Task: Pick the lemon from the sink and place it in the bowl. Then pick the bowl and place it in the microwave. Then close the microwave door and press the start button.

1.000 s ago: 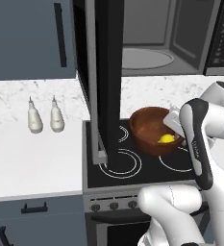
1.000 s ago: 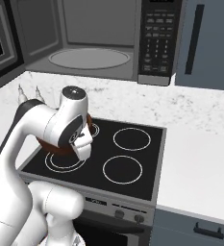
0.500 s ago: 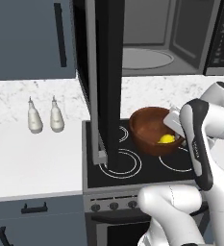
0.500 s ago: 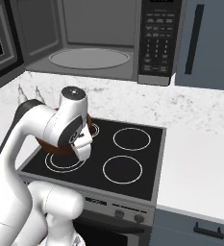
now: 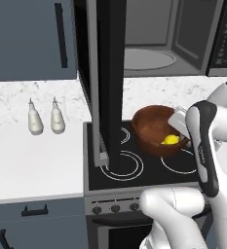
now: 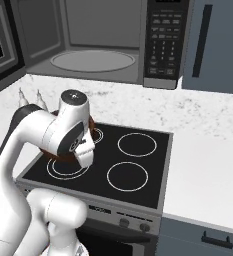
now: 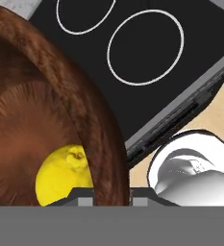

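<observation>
1. The microwave [image 5: 183,39] sits open above the counter, its microwave door [image 5: 107,73] swung out towards us and its turntable bare.
2. The stove [image 6: 113,155] below carries the bowl [image 5: 156,129], over the rear left burner; whether it rests on the glass or is just lifted, I cannot tell.
3. The gripper [image 7: 106,194] is pinched onto the bowl's near rim, one tip inside and one outside.
4. The lemon [image 7: 65,175] lies inside the bowl, so the first step looks done.
5. The bowl-to-microwave step seems in hand: next comes a level lift up into the cavity, clear of the door edge.
</observation>
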Controlling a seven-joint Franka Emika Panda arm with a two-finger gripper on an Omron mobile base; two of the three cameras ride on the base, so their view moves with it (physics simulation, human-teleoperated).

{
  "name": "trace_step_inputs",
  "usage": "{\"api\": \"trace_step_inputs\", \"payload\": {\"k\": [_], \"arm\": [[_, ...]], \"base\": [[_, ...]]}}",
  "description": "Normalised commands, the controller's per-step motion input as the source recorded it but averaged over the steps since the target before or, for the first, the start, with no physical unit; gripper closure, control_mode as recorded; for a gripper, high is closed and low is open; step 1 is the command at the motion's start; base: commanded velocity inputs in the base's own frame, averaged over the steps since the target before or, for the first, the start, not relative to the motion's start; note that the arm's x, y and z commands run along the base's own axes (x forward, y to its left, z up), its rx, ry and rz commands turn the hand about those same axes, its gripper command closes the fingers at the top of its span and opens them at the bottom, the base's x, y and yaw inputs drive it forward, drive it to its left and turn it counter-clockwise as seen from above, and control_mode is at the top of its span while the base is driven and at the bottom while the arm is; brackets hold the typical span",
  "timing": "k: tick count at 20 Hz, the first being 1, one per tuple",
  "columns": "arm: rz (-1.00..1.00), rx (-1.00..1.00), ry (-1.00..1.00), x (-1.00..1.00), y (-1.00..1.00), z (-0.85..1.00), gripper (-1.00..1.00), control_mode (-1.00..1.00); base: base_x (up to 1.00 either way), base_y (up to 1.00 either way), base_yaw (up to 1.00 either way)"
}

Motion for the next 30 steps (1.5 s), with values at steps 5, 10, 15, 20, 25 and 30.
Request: {"api": "trace_step_inputs", "payload": {"k": [5,10,15,20,25,30], "arm": [[-0.14,0.0,-0.22,-0.09,-0.01,0.73,1.0,-1.0],[-0.09,0.0,-0.24,0.02,0.0,0.67,1.0,-1.0],[-0.03,0.0,-0.22,0.13,-0.02,0.49,1.0,-1.0],[0.0,0.0,-0.14,0.34,-0.08,0.52,1.0,-1.0],[0.0,0.01,0.02,0.61,-0.16,0.62,1.0,-1.0],[0.0,0.03,0.12,0.63,-0.08,0.58,1.0,-1.0]], "base": [[0.0,0.0,0.0],[0.0,0.0,0.0],[0.0,0.0,0.0],[0.0,0.0,0.0],[0.0,0.0,0.0],[0.0,0.0,0.0]]}}
